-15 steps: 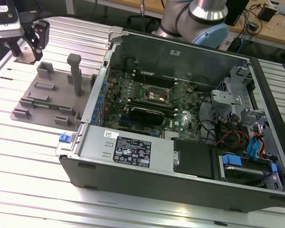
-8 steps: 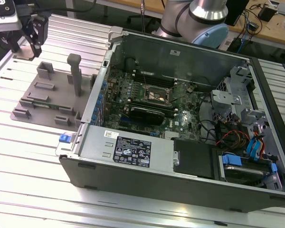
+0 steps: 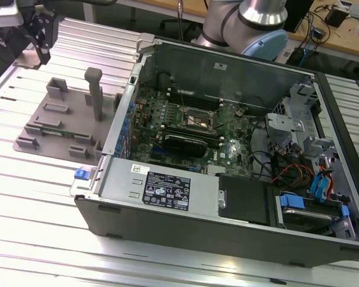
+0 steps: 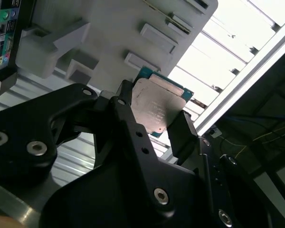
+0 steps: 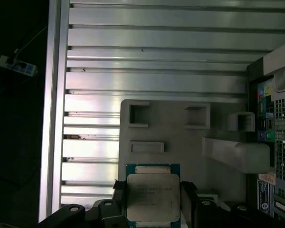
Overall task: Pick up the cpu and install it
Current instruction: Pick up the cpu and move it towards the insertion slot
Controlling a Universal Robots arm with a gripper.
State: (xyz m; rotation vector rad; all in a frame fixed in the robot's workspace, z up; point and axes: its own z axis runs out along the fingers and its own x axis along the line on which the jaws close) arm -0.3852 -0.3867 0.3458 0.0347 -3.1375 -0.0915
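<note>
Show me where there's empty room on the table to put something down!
Bare table runs along the exterior view's bottom edge, in front of the case, and on that view's left, between the tray and that edge. Crowded: inside the case, the tray's blocks, and the far corner where the gripper holds the cpu.

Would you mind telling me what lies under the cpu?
The grey fixture tray on the slotted aluminium table; the cpu covers the tray's part directly beneath it.
</note>
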